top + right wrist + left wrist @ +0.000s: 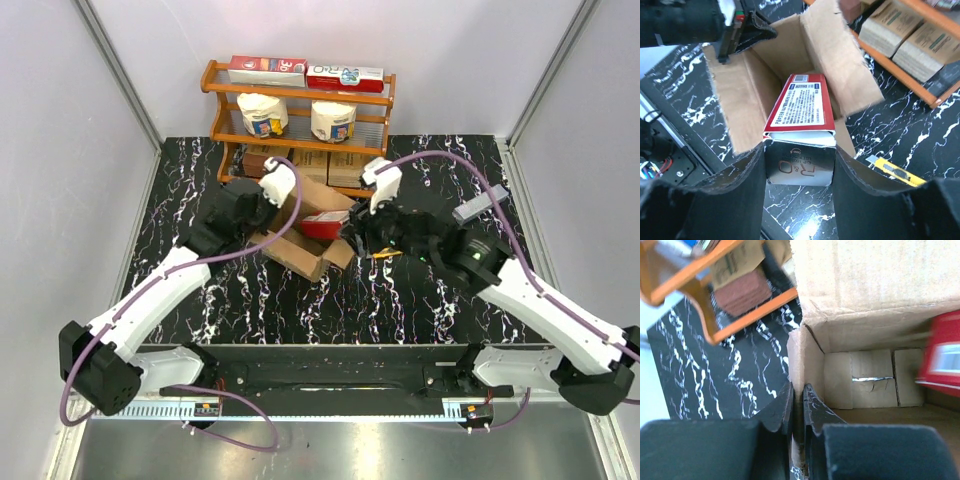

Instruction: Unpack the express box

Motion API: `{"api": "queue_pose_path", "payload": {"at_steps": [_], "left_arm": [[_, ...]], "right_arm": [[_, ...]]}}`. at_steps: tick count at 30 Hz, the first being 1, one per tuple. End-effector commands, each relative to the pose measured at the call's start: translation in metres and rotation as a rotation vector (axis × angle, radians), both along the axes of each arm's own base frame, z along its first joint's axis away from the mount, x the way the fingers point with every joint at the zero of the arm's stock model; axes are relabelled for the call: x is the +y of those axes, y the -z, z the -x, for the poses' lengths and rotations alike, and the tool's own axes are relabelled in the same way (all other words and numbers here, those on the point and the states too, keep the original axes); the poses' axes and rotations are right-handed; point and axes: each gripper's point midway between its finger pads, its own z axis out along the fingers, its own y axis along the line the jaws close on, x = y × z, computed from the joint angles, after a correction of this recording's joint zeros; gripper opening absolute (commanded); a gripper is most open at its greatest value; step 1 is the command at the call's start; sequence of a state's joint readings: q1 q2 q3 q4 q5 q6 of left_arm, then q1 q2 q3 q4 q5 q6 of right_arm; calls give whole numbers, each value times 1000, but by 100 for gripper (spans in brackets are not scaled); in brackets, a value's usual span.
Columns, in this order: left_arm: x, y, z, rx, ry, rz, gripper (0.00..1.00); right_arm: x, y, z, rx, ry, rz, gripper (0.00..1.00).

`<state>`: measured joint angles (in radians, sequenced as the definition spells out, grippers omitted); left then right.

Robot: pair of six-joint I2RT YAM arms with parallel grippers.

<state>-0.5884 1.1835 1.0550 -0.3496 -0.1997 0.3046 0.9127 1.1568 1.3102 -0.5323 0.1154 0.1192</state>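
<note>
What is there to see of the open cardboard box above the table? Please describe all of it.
The express box is a brown cardboard carton with ragged edges, held open above the black marbled table in front of the wooden rack. Its flaps are spread outward. The left gripper pinches one side wall. A red packet lies inside, its end gripped by the right gripper.

We see wooden rack (298, 95) at far edge of black marbled worktop (180, 190): two red-white cartons (268, 70) on top, two white tubs (263, 114) mid shelf, small brown cartons (345, 168) below. Yellow cutter (895, 171) (partly hidden) near centre, close to red packet (802, 105).
</note>
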Motion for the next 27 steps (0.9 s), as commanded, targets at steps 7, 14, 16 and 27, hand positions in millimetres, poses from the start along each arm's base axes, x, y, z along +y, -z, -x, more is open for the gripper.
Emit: {"api": "queue_pose_path", "payload": {"at_steps": [7, 14, 16, 27], "left_arm": [[90, 18, -14, 103, -332, 105, 2], [133, 22, -9, 121, -546, 203, 3], [141, 24, -4, 125, -596, 234, 4], [138, 33, 16, 153, -638, 355, 39]], "right_arm": [[-56, -120, 3, -235, 170, -212, 51], [-72, -105, -12, -219, 315, -213, 51], [-72, -89, -18, -186, 359, -196, 51], [-26, 0, -51, -39, 391, -146, 50]]}}
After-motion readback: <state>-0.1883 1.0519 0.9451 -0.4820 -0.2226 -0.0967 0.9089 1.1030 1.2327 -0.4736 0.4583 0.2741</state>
